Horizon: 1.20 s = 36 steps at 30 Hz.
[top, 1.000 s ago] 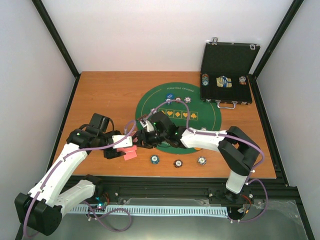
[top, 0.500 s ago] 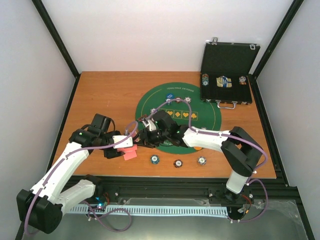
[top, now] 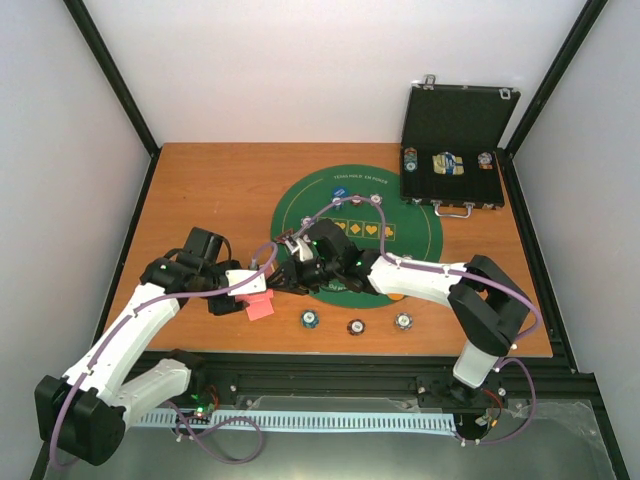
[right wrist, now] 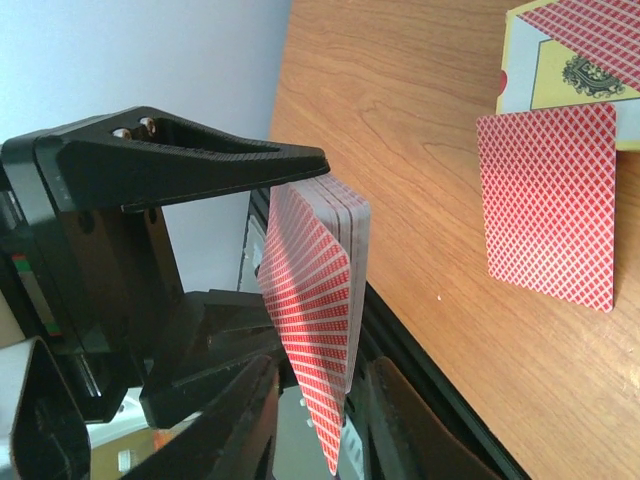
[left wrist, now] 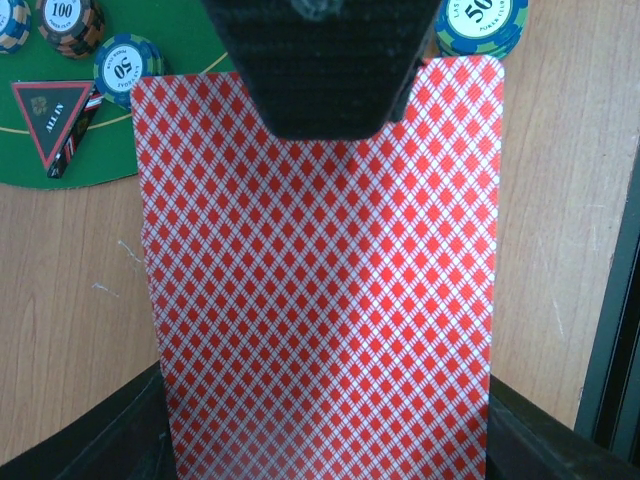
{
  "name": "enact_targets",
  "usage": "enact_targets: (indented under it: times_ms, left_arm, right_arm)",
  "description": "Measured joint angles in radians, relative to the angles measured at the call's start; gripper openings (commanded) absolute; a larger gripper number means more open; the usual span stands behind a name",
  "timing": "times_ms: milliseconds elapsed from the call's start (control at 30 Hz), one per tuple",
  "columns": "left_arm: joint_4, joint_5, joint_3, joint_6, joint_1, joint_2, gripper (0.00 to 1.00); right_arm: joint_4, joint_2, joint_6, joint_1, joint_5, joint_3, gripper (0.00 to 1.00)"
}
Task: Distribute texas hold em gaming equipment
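Wooden bench [top: 200, 190], dealing set-up
Left pincer [top: 246, 297] clenches the card deck [left wrist: 320, 290]; right pincer [right wrist: 320, 428], parted, straddles its free edge from the right

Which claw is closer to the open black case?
Right. The right claw is at the green mat's left edge, well left of the case; the left claw, holding red cards, is farther left.

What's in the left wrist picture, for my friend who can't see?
A red diamond-patterned card fills most of the view, pinched by the left gripper. At top left, chips and a dark triangle lie on a green mat over a wooden table.
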Motion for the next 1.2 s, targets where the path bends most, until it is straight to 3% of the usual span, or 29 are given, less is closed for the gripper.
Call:
enact_targets:
  times_ms: [100, 200, 300, 400, 600, 933, 1200]
  left_arm:
    - [0.0, -0.003, -0.003, 0.0, 0.0, 0.0, 0.36]
    - [0.0, -0.006, -0.007, 0.0, 0.0, 0.0, 0.36]
    - [0.001, -0.006, -0.007, 0.0, 0.0, 0.0, 0.36]
    - [0.0, -0.006, -0.007, 0.0, 0.0, 0.0, 0.36]
    - [0.0, -0.007, -0.007, 0.0, 0.0, -0.002, 0.36]
    - [0.022, -0.032, -0.01, 0.0, 0.0, -0.001, 0.31]
    - [0.045, -0.092, -0.02, -0.003, 0.0, 0.034, 0.31]
  right_arm:
    - [0.002, 0.002, 0.002, 0.0, -0.008, 0.0, 0.25]
    - [0.005, 0.003, 0.01, 0.0, -0.011, 0.0, 0.39]
    - [0.008, 0.011, 0.015, 0.0, -0.014, 0.001, 0.39]
    - [0.014, 0.025, 0.019, 0.002, -0.016, 0.003, 0.3]
    - [0.02, 0.047, 0.031, 0.004, -0.018, 0.011, 0.03]
    - [-0.015, 0.033, 0.003, -0.034, -0.043, 0.027, 0.03]
    - [-0.156, -0.032, -0.114, -0.246, -0.088, 0.056, 0.03]
